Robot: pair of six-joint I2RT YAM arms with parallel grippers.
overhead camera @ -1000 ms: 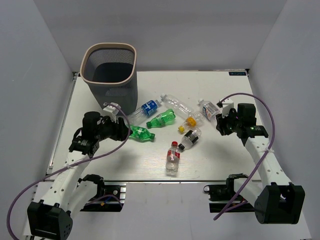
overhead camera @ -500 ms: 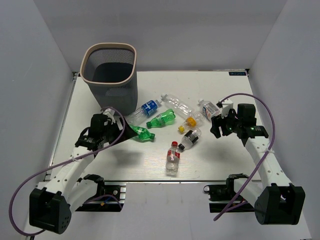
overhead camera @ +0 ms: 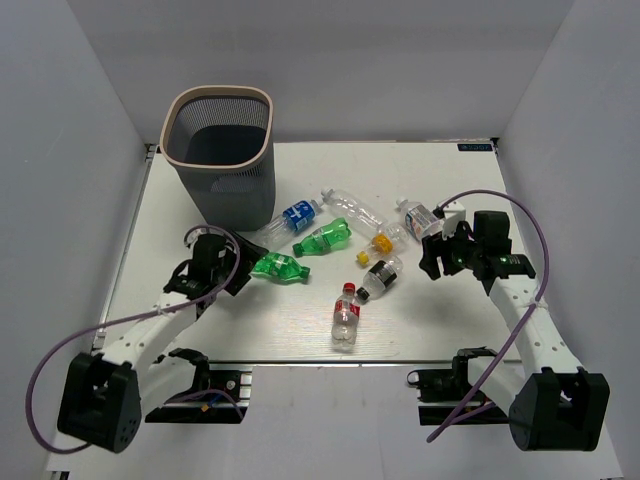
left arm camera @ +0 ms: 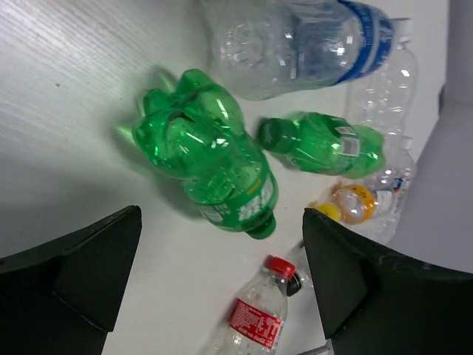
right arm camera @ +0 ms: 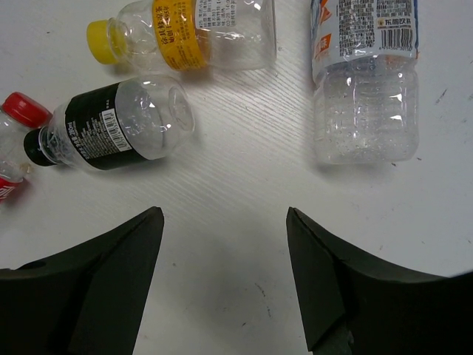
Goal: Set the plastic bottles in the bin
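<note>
The bin (overhead camera: 235, 185), dark mesh with a pale rim, stands at the back left. Several plastic bottles lie mid-table: blue-labelled (overhead camera: 293, 218), two green (overhead camera: 325, 237) (overhead camera: 280, 267), yellow-capped (overhead camera: 378, 243), black-labelled (overhead camera: 381, 276), red-labelled (overhead camera: 346, 312). My left gripper (overhead camera: 243, 270) is open beside the nearer green bottle (left arm camera: 211, 159), which lies just ahead of the wide-spread fingers (left arm camera: 89, 259); nothing is held. My right gripper (overhead camera: 432, 258) is open over bare table (right arm camera: 225, 214), with the black-labelled bottle (right arm camera: 118, 133) and an orange-and-blue-labelled bottle (right arm camera: 366, 74) ahead of it.
A long clear bottle (overhead camera: 355, 210) lies behind the green ones. The red-labelled bottle (left arm camera: 255, 318) shows low in the left wrist view. Grey walls close in the table on three sides. Purple cables loop off both arms.
My left gripper has opened wide from half open, and its arm has swung right and lower beside the green bottle. The right gripper's jaws have spread wider. No bottle has moved.
</note>
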